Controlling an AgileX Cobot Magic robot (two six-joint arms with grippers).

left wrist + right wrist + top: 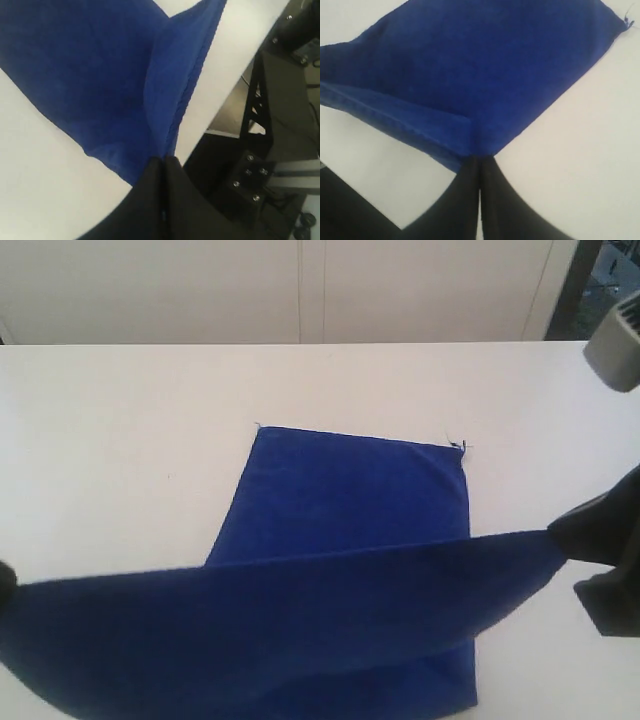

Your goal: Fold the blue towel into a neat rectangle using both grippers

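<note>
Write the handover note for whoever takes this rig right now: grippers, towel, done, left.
Left gripper: shut on one near corner of the blue towel.
Right gripper: shut on the other near corner.
Towel: near edge lifted and stretched between the two; far part flat on the white table.
Done: both corners gripped and raised.
To do: carry the held edge over to the far edge, lay it down, release.

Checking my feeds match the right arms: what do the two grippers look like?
The left gripper and right gripper look alike: plain matte-black fingers, broad at the base, tapering in a smooth curve to narrow tips. No markings or cables show on them. From the exterior view the right one looks blocky and black.
</note>
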